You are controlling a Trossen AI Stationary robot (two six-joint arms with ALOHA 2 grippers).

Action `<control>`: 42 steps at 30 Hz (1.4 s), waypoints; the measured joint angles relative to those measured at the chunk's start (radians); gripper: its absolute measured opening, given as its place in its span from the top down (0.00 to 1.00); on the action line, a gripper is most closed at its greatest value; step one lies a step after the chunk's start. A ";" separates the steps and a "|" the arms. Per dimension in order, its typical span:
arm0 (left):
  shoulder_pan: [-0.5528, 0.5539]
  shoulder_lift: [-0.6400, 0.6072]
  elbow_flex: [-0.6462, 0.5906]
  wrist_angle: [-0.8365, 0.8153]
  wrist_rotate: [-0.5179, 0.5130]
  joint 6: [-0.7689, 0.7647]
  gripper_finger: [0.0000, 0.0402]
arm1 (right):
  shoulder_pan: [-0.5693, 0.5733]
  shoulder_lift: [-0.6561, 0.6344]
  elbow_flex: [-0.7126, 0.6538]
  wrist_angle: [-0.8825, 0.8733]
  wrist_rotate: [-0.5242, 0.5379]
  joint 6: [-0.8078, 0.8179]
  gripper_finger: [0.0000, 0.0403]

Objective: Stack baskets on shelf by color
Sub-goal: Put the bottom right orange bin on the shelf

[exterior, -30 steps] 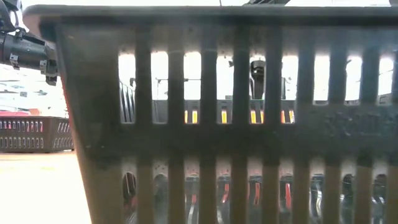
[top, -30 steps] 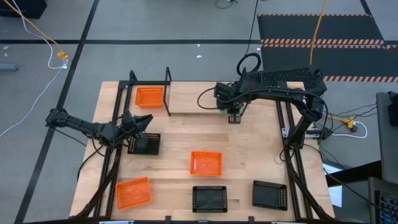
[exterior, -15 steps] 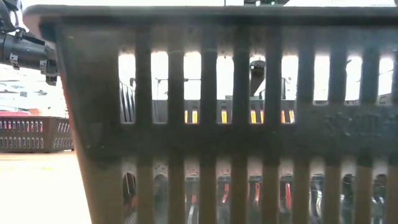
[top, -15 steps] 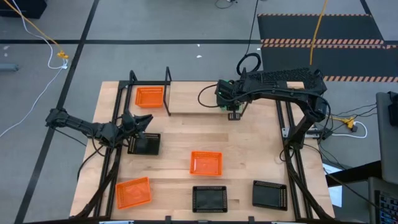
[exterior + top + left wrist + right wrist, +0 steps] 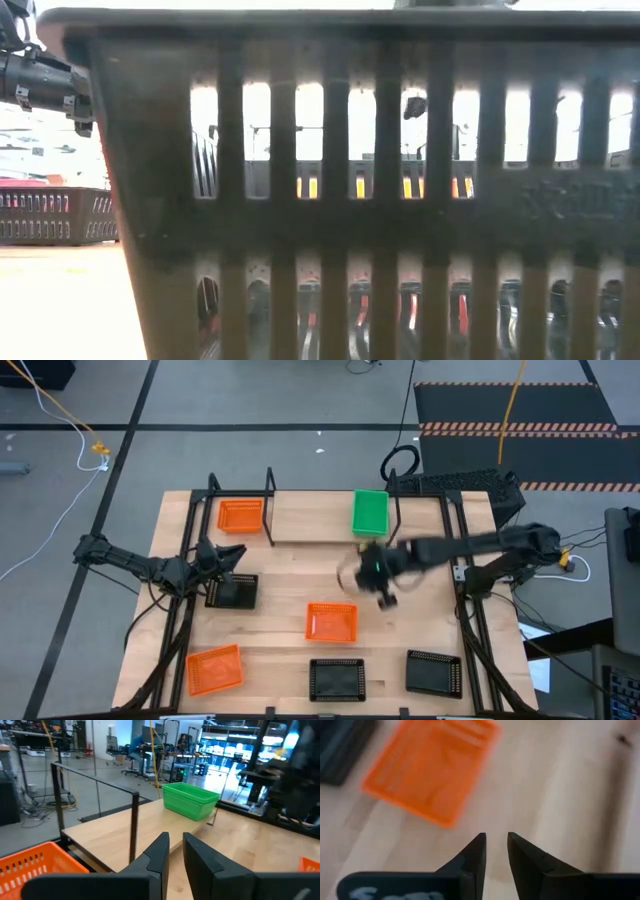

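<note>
The shelf (image 5: pixel 305 518) stands along the table's far edge. An orange basket (image 5: pixel 240 515) rests just left of it and a green one (image 5: pixel 370 512) on its right end; the green basket (image 5: pixel 189 800) also shows in the left wrist view. My right gripper (image 5: pixel 385 592) hovers open, with a narrow gap, above the table's middle, just far-right of a loose orange basket (image 5: pixel 331 621), which is the orange basket (image 5: pixel 432 770) in its wrist view. My left gripper (image 5: pixel 226 554) waits slightly open at the table's left, over a black basket (image 5: pixel 232 592).
Another orange basket (image 5: pixel 214 669) and two black baskets (image 5: pixel 336 679) (image 5: pixel 434 671) lie along the near edge. One black basket (image 5: pixel 380 200) fills the low view, close to the camera. Bare wood (image 5: pixel 300 575) lies between shelf and loose baskets. Black frame rails (image 5: pixel 480 630) flank the table.
My right arm has swung away from the shelf's right end toward the near edge, to the table's middle, blurred in motion. The green basket, hidden under that arm before, now shows standing on the shelf. The left arm and the other baskets have kept still.
</note>
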 joint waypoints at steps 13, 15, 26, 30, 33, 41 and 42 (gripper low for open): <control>0.000 0.000 0.000 0.065 0.027 0.053 0.86 | 0.364 0.074 -0.074 0.131 0.347 -0.490 0.81; 0.000 0.000 0.000 0.062 0.027 0.053 0.86 | 0.361 0.090 -0.074 0.122 0.348 -0.526 0.81; -0.001 0.000 0.000 0.026 0.040 -0.001 0.86 | 0.324 0.197 -0.073 0.164 0.248 -0.705 0.81; -0.001 0.000 0.000 0.015 0.052 -0.028 0.86 | 0.313 0.249 -0.073 0.177 0.247 -0.757 0.81; -0.001 0.000 0.000 0.001 0.072 -0.049 0.86 | 0.303 0.286 -0.073 0.208 0.248 -0.763 0.82; -0.001 0.000 0.000 -0.077 0.088 -0.169 0.86 | 0.255 0.230 -0.055 0.341 0.163 -0.708 0.98; -0.001 0.000 0.000 -0.090 0.088 -0.185 0.86 | 0.241 0.214 -0.044 0.350 0.134 -0.692 0.98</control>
